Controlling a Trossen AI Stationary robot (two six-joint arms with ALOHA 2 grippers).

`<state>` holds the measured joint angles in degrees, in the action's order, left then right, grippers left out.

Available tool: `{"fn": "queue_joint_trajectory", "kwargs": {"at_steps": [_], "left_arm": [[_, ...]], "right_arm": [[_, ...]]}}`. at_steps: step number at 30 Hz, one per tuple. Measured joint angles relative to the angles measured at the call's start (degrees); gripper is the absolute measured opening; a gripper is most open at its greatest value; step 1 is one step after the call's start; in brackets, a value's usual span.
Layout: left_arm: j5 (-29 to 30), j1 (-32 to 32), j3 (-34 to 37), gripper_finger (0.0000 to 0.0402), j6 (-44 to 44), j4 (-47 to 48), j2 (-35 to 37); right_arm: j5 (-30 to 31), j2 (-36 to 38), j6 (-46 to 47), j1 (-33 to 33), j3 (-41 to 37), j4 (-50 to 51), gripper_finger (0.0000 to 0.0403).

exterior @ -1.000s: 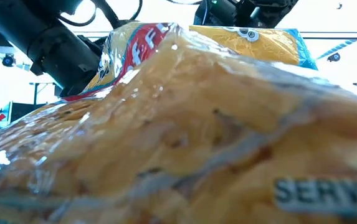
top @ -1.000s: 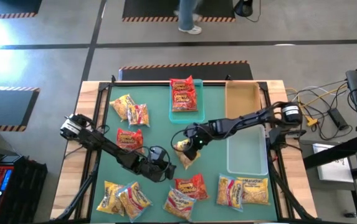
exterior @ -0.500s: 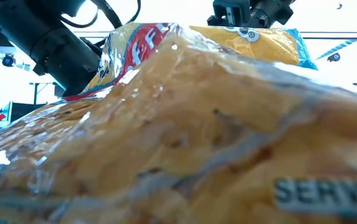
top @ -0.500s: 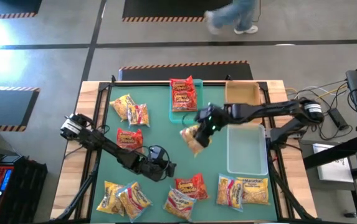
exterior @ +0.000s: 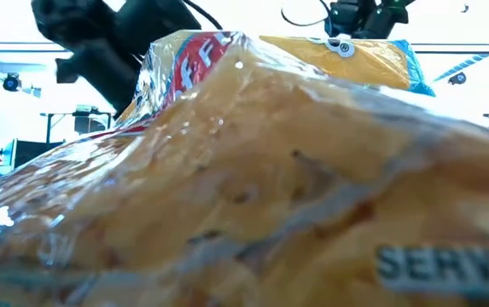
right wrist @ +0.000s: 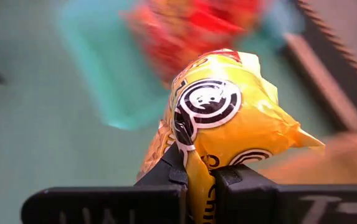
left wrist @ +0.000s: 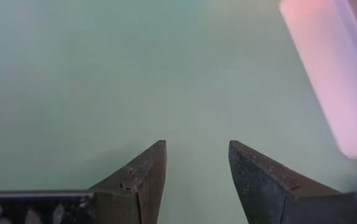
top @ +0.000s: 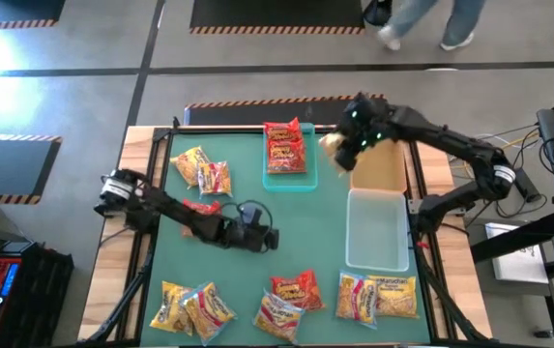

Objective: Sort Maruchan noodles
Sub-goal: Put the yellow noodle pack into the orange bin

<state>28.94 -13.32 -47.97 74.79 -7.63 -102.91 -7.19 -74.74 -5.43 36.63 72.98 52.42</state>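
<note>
My right gripper [top: 346,147] is up in the air between the teal tray [top: 307,182] and the tan tray [top: 381,166], shut on a yellow noodle packet [right wrist: 222,112]. Red packets [top: 286,145] lie in the teal tray. More packets lie on the green mat: at the far left [top: 204,169], under my left arm [top: 197,205], and along the near edge [top: 194,304] [top: 291,295] [top: 378,295]. My left gripper [left wrist: 197,165] hovers open over bare mat at mid table [top: 265,238], with nothing between its fingers. My right gripper pinches a crumpled edge of the yellow packet [right wrist: 197,163] between its two fingers. The fingers slant down from above. The packet sticks out beyond the fingertips, bunched, and is lifted clear of the mat and the trays.
A clear tray [top: 379,230] stands at the right, near of the tan tray; its wall [left wrist: 334,74] shows ahead of my left gripper. Packets [exterior: 227,188] lie right against the low camera and block most of that view. A person's legs [top: 431,19] pass beyond the far edge.
My right gripper has risen from mid table and swung toward the far right, turning as it went, with the yellow packet lifted off the mat to beside the tan tray. My left gripper has swung a little toward the far edge, still open.
</note>
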Motion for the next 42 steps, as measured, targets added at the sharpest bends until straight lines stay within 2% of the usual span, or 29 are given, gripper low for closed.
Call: {"fn": "queue_joint_trajectory", "kwargs": {"at_steps": [4,10,15,27,38,42], "left_arm": [[-4.79,6.95,0.0,0.0158,-7.75,0.02,0.45],[-9.83,17.38,0.0,0.0158,-21.48,-0.11,3.45],[-15.69,22.32,0.0,0.0158,-27.1,0.11,4.39],[-23.06,26.95,0.0,0.0158,-31.95,1.75,4.39],[-23.36,27.66,0.0,0.0158,-33.64,2.25,4.37],[-21.92,27.83,0.0,0.0158,-33.68,2.59,4.37]], "right_arm": [[4.72,-1.65,-7.65,6.63,1.68,5.09,0.0009],[8.66,-6.26,-20.88,14.94,1.61,5.49,0.0009],[10.29,-10.96,-25.22,19.82,1.63,6.11,0.0009],[10.69,-19.16,-26.37,21.02,1.67,8.96,0.0012],[11.89,-20.69,-28.56,21.02,5.5,6.02,0.0064],[15.71,-20.69,-26.03,21.36,5.8,2.89,0.0076]]}}
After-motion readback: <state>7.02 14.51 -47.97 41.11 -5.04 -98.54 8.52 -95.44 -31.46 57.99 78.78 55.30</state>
